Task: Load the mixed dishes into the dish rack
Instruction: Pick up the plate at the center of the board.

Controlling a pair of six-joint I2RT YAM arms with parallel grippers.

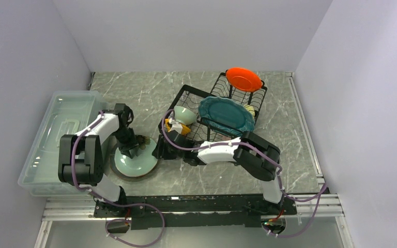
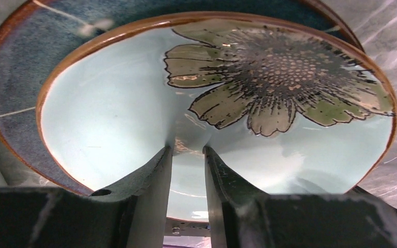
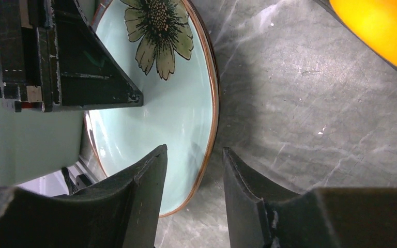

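Right tool [image 3: 194, 151] is open, jaws astride the rack-side rim of the flower plate [image 3: 186, 98], not yet nipped on it. Left tool [image 2: 187, 149] is barely open with nothing between the jaws, tips down on the plate's face. My read: it's pinning or tipping the plate so the rim comes clear for the right tool to bite.

Biggest down:
- Bench [image 1: 150, 93] carries the lot.
- Rack [image 1: 201, 130] is part loaded.
- Clear bin [image 1: 57, 129] sits well left of the rack, not part of the job.
- Teal plate [image 1: 226, 114] leans in the rack's lower tray.
- Flower plate lies just off the rack's near-left corner, stacked on a dark plate [image 2: 10, 88]. Hence the two-arm pick: no edge to grab flat.
- Orange plate [image 1: 244, 79] is on the rack's raised tier.
- Green bowl [image 1: 185, 114] and orange bowl [image 1: 180, 127] are at the rack's left end.

Two plates left to load, I'd say. Risk: the glazed rim slips, or the dark plate drags along.
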